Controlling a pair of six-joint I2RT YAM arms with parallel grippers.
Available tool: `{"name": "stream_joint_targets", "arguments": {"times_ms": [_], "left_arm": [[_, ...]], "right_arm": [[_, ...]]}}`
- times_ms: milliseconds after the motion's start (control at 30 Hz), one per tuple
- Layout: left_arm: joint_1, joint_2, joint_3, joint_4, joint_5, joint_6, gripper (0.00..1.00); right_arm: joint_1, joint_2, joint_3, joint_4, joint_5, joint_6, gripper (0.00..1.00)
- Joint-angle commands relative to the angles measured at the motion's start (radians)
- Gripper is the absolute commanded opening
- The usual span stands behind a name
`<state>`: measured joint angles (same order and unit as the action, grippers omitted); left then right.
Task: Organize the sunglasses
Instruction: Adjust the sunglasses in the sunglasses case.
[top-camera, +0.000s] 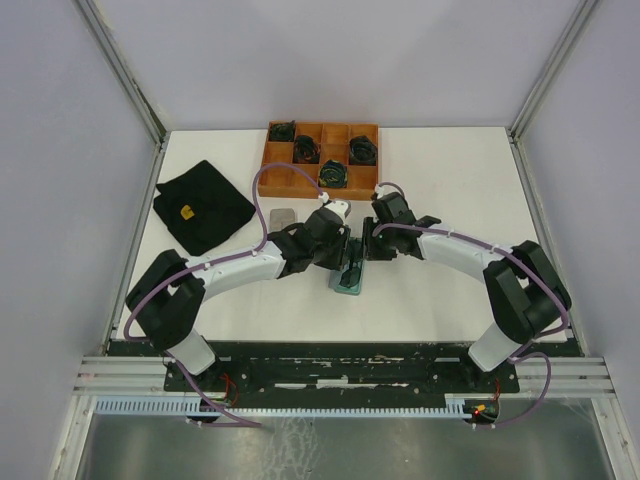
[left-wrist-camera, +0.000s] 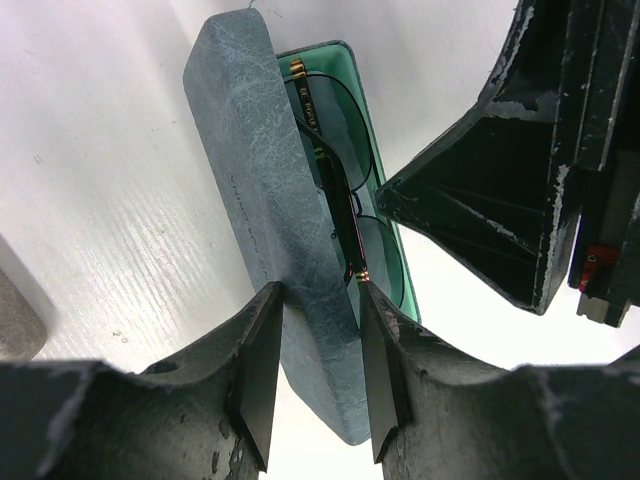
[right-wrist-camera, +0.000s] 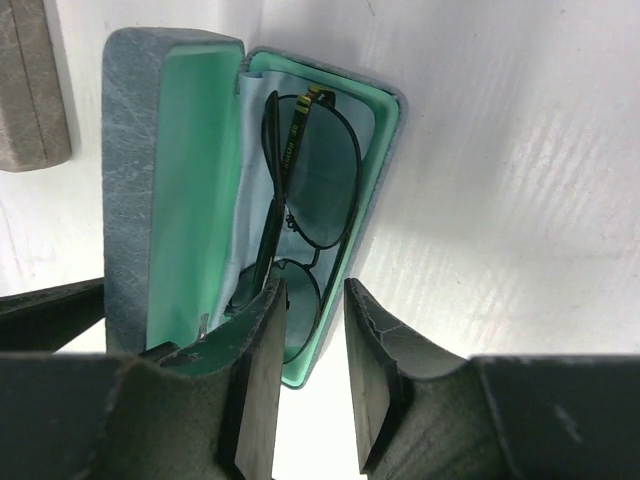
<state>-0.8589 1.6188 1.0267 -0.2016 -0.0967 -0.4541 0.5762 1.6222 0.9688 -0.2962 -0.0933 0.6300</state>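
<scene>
Blue-grey oblong fabric case (right-wrist-camera: 130, 180): one, lying open on the white bench (top-camera: 450, 190) between the two arms. Mint-green lining; the lid stands up on edge along one long side.
Thin dark wire-framed sunglasses (right-wrist-camera: 310, 180): one pair in view, folded, lying in the lined base of the open case on a pale blue cloth (right-wrist-camera: 250, 130).
Left tool (left-wrist-camera: 318, 300): pinching the near end of the raised lid, one finger against each face.
Right tool (right-wrist-camera: 312, 300): slightly open and closing. One finger sits inside the base by the near lens, the other outside the rim. Contact with either: cannot tell.
Grey oblong case (top-camera: 283, 216): one, closed, on the bench beside the left tool, apart from the open case.
Brown wooden divided tray (top-camera: 270, 165): one, at the far edge of the bench.
Dark green coiled bundles (top-camera: 333, 172): four, each in its own compartment.
Black fabric cloth (top-camera: 200, 205): one, flat at far left, with a small yellow mark.
</scene>
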Motion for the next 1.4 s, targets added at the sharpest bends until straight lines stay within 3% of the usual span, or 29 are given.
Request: {"name": "stream_joint_targets", "arguments": {"times_ms": [0, 1367], "left_arm": [[-0.003, -0.018, 0.002, 0.048, 0.024, 0.026, 0.43], [-0.001, -0.014, 0.0, 0.047, 0.031, 0.032, 0.42]], "right_arm": [[0.006, 0.001, 0.009, -0.006, 0.037, -0.007, 0.36], [0.03, 0.134, 0.069, -0.034, 0.047, -0.029, 0.32]]}}
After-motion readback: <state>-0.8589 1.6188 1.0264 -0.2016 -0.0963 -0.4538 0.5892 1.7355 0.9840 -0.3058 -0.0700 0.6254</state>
